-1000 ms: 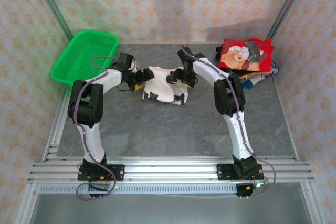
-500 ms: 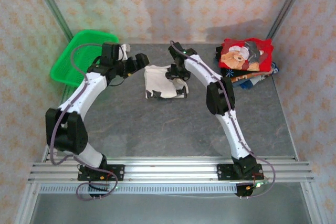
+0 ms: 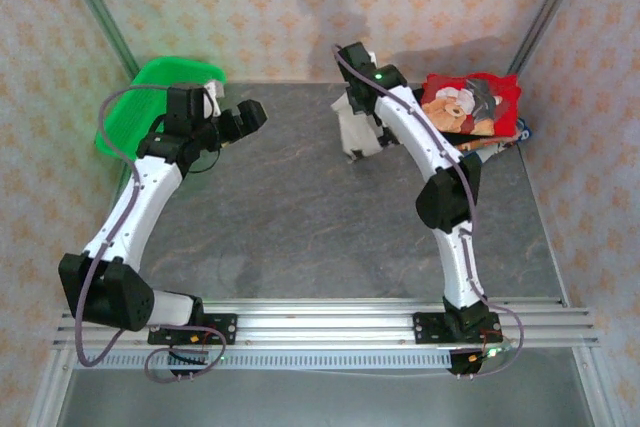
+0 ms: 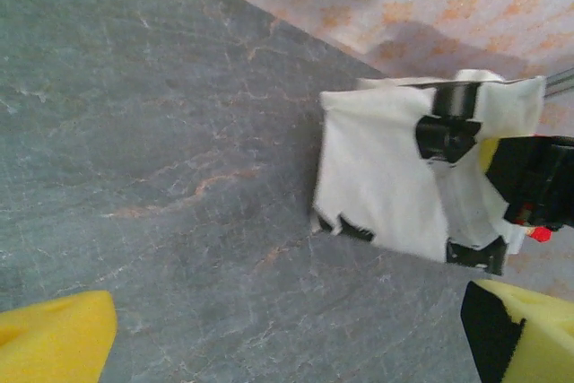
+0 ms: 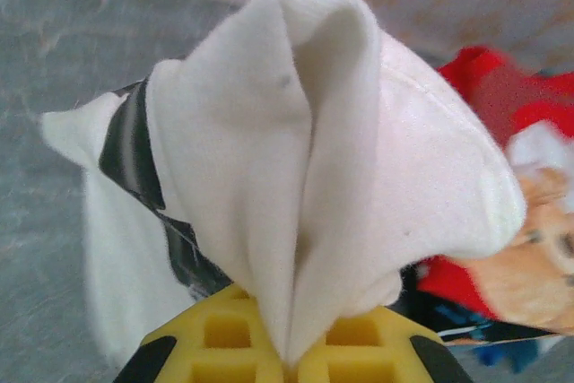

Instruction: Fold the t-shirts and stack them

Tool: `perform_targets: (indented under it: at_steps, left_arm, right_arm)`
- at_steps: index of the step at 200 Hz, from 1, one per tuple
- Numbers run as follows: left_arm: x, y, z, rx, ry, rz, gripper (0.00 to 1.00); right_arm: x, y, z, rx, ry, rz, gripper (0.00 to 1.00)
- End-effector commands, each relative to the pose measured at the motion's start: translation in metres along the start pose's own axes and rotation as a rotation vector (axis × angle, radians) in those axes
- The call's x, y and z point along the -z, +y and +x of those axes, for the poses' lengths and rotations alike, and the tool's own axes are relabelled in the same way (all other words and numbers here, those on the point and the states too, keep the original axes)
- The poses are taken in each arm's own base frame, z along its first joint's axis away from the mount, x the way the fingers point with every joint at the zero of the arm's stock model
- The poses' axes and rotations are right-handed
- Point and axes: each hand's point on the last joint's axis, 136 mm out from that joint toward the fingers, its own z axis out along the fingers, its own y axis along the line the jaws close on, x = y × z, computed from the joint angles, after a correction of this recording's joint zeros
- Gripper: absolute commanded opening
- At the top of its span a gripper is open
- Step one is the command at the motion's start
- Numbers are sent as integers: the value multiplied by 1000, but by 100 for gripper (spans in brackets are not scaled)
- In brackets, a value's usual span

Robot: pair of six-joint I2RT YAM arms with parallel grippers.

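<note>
We judge the task to be close to its end. In the top view the stack (image 3: 492, 145) of folded coloured shirts sits at the table's (image 3: 300, 237) two o'clock corner, with the red t-shirt (image 3: 470, 105) and its teddy-bear print on top; those look finished. The off-white t-shirt (image 3: 358, 133) is at about twelve to one o'clock on the table, just beside the stack at its nine o'clock side; it is gathered into a compact folded bundle with black marks along its lower edge, and it hangs from the right pincer (image 3: 354, 99); whether its lower edge touches the table we cannot tell. From the right wrist we see the yellow fingers (image 5: 256, 361) closed tight on a doubled fold of the white cloth, with the red shirt behind at three o'clock; so that pincer is gripping the off-white t-shirt. The left pincer (image 3: 243, 117) hovers at ten o'clock, near the green basket (image 3: 140, 107), its jaws spread wide and holding nothing.

What is left, as we read it: carry the bundle toward three o'clock, lay it flat on the red t-shirt, and let go; the fold may slump once released and need squaring. The left arm covers part of the basket, so we cannot tell whether more shirts wait there.
</note>
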Motion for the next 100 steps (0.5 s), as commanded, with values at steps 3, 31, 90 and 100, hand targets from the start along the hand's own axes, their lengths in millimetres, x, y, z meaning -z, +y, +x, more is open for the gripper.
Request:
perform_targets:
  at_steps: [3,31,90,100]
  left_arm:
    - [42,-26,-35,-47,-138,9,100]
    - [73,-42,-52,-105,-204,5,100]
    - [94,-48,-53,-128,-232,0,100]
    - [94,-47,-52,-126,-231,1,100]
  right_arm:
    - [16,-44,-24,75,-74,153,0]
    - [33,-69,-43,35,-136,168,0]
    - [62,-103,-65,-5,-194,174,0]
    - [66,-109,-65,-15,-200,174,0]
